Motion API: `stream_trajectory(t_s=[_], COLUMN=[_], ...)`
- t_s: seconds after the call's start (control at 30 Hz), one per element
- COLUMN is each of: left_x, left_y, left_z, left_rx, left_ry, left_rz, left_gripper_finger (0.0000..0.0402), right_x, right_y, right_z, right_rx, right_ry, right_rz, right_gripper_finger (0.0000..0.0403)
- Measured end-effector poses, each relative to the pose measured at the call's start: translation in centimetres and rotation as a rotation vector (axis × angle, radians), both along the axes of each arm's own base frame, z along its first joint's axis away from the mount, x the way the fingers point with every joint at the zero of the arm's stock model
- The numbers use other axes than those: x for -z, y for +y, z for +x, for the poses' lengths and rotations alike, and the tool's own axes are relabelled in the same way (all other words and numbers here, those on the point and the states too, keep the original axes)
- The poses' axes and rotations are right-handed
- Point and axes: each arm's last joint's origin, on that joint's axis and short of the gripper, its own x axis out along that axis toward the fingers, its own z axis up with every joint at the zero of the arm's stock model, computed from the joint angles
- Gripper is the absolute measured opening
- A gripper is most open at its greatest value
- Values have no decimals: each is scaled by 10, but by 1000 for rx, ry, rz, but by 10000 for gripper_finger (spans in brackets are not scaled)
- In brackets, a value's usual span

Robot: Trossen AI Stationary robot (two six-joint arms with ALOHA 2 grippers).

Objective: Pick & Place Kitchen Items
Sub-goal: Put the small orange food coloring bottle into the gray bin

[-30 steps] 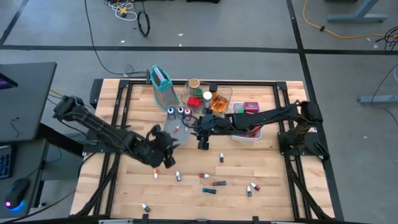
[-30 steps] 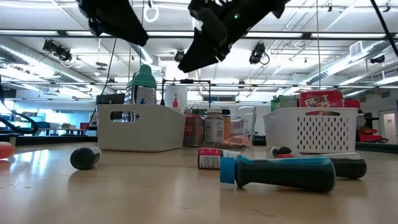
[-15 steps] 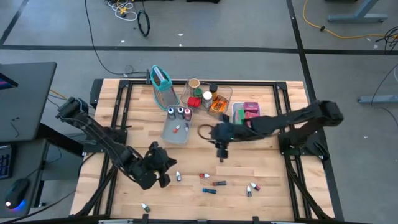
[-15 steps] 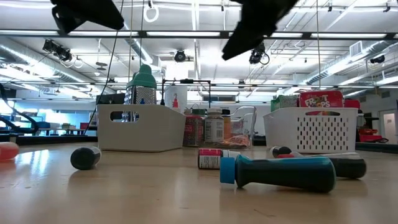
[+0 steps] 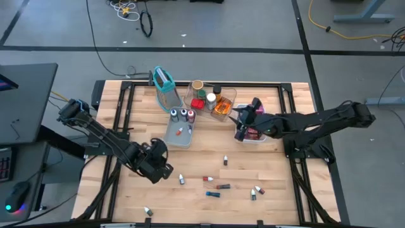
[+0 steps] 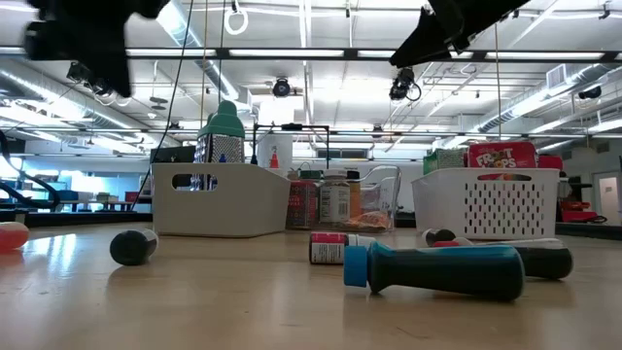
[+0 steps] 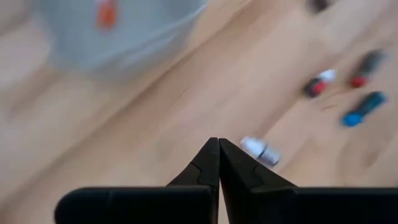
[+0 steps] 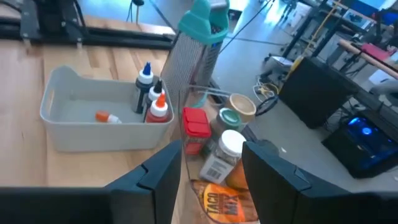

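Pinched shut and empty, my left gripper (image 5: 159,170) hangs near the table's front-left; the nearest vial (image 5: 181,180) lies just beside it toward the front-right, long axis slanted, nearer me than my half-open right gripper (image 5: 242,117).

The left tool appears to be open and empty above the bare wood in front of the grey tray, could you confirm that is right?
Not quite: the left tool is shut, not open. The left wrist view shows its two fingers pressed together with nothing between them. The rest holds: it is empty, over bare wood in front of the grey tray.
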Motion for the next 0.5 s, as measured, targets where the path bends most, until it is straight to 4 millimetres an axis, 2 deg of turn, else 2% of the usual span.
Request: stream_trajectory(t_s=[0.13,0.23,0.5], left_x=[3,4,4], left_y=[-2,-5,-9], left_z=[-10,-12,-14], left_rx=[-162,-201,-71], left_ry=[65,91,133], left_rz=[-103,-178,-161], left_gripper_finger=[7,11,10], right_x=[-3,-5,-11], right_y=[-1,-1,1], right_z=[-3,-2,2], right_rx=[5,-14,-98], right_ry=[-32,-38,-90], right_rz=[4,-25,-19], right_gripper_finger=[178,178,178])
